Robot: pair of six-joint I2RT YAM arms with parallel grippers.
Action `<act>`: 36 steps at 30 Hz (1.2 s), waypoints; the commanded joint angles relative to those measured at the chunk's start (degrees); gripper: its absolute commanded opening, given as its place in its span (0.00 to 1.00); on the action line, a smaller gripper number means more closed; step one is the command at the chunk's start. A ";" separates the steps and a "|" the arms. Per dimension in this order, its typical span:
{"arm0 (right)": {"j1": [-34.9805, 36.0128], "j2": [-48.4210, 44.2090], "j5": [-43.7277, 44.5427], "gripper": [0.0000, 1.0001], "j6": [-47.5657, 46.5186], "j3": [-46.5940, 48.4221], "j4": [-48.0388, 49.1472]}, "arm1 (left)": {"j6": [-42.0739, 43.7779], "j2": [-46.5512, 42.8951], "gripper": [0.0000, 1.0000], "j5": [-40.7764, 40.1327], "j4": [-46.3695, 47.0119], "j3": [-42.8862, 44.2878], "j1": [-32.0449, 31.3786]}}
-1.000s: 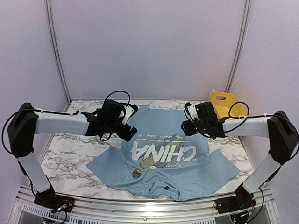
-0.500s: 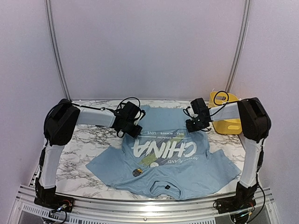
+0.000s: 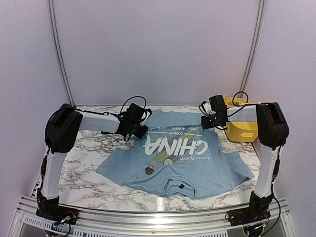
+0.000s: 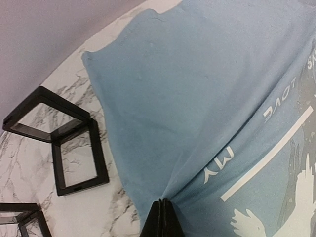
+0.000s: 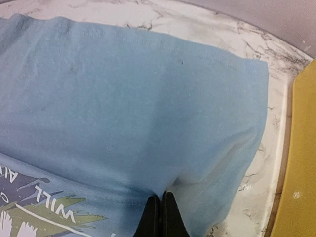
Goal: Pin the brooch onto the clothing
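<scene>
the light blue t-shirt (image 3: pixel 180 155) lies spread on the marbled counter (image 3: pixel 84 163); in the top view its white "china" lettering reads upside down, with the collar toward the arm bases and the hem toward the far wall; the left tool (image 4: pixel 160 201) sits at the shirt's side edge on the left arm's side, its fingers (image 4: pixel 154 222) clenched together on a pinch of the blue cloth, which gathers into a fold at their tips beside the small white text lines; the right tool (image 5: pixel 160 196) sits near the shirt's side edge on the other side, likewise clamped on a fold of plain blue cloth just past the yellow-green streaks; a small round dark brooch (image 3: pixel 148 170) rests on the shirt's chest, just on the collar side of the lettering and well apart from both tools; whether it is fastened i cannot tell; open black frames (image 4: pixel 79 163) lie on the counter just beside the shirt's edge near the left tool; a yellow bin (image 3: pixel 239 129) stands just beside the shirt's far corner by the right tool
</scene>
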 commanded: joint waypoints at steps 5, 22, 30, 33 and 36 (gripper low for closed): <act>-0.84 -5.15 4.17 0.00 -2.89 -1.42 9.45 | 0.13 -5.79 0.00 -10.42 8.85 -4.13 1.93; 1.03 -0.82 4.82 0.39 -7.20 5.28 5.71 | -1.18 5.76 0.00 -11.04 5.61 5.70 2.90; 8.15 -15.53 7.37 0.47 -1.52 -8.45 0.93 | -1.99 2.45 0.46 -9.33 4.67 4.55 2.69; 12.42 -19.29 5.52 0.32 3.32 -12.91 -4.09 | -0.37 -4.27 0.60 -8.73 5.29 -0.10 1.74; 18.98 -22.45 4.25 0.15 8.04 -16.92 -10.77 | 0.25 -13.49 0.64 -10.00 4.30 -8.06 -0.72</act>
